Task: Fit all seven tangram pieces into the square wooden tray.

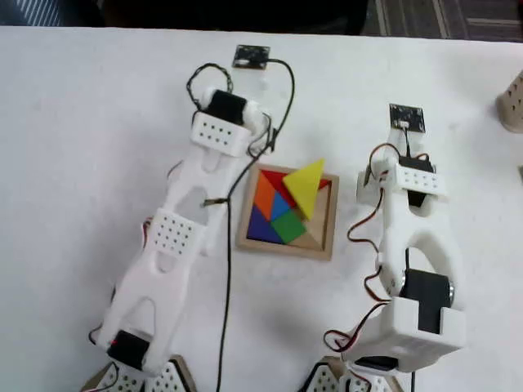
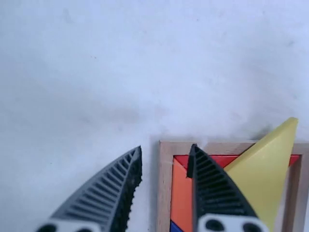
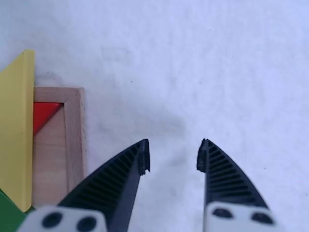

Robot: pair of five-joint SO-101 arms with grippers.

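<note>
The square wooden tray (image 1: 320,245) lies mid-table between the two arms. Orange (image 1: 263,200), red (image 1: 276,181), blue (image 1: 260,227) and green (image 1: 288,226) pieces lie flat inside it. A yellow triangle (image 1: 306,186) rests tilted on top, its tip poking past the tray's far edge. My left gripper (image 2: 164,157) is open over the tray's far left corner (image 2: 165,169), one finger (image 2: 207,183) above the orange piece (image 2: 181,203), beside the yellow triangle (image 2: 265,174). My right gripper (image 3: 174,154) is open over bare table beside the tray's rim (image 3: 75,140); bare tray floor (image 3: 48,164) shows by the yellow triangle (image 3: 17,130).
Two small black boards (image 1: 251,55) (image 1: 406,117) lie on the white table beyond the arms. A black cable (image 1: 225,278) runs along the tray's left side. A beige object (image 1: 513,102) stands at the right edge. Open table lies at far left.
</note>
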